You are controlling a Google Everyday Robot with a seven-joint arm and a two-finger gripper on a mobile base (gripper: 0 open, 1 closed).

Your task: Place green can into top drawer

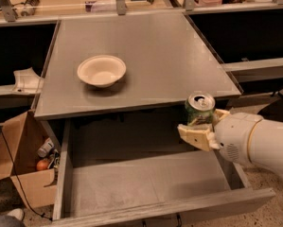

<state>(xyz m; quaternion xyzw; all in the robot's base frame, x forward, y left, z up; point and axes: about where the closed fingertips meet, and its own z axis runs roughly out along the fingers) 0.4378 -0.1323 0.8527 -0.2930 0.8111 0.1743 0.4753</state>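
The green can [199, 109], green with a silver top and pull-tab, stands upright in my gripper [198, 131]. The gripper's cream fingers [195, 137] are shut around the can's lower part. My white arm comes in from the right. The can hangs above the back right part of the open top drawer [145, 181], just in front of the table's front edge. The drawer is pulled out wide, with a flat grey bottom and low grey walls, and nothing lies in it.
A cream round bowl [101, 70] sits on the grey table top [145, 46] at the left centre. A brown cardboard box [18, 162] with small items stands on the floor at the left of the drawer. Shelves and clutter line the back.
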